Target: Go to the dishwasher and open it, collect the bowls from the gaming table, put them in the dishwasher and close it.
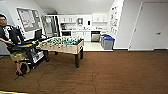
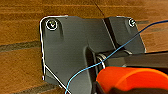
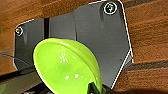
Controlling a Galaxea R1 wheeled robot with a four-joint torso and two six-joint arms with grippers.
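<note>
In the right wrist view a yellow-green bowl [image 3: 67, 68] hangs tilted over the brown wood floor, with my right gripper [image 3: 96, 89] shut on its rim. An orange rounded thing [image 2: 132, 78] sits close to the camera in the left wrist view, above the same floor; how it is held is hidden. The dishwasher [image 1: 95, 37], a stainless-steel front under the white counter, stands far off in the kitchen at the back. A thin yellow-edged strip shows at the lower left corner of the head view.
A table-football table [image 1: 62, 45] stands ahead on the left. A person [image 1: 7, 32] stands at a cluttered dark cart [image 1: 30, 50] further left. Blue-lidded bins [image 1: 108, 42] stand beside the dishwasher. Open wood floor runs ahead on the right towards the kitchen, and cables [image 1: 65, 77] lie on it.
</note>
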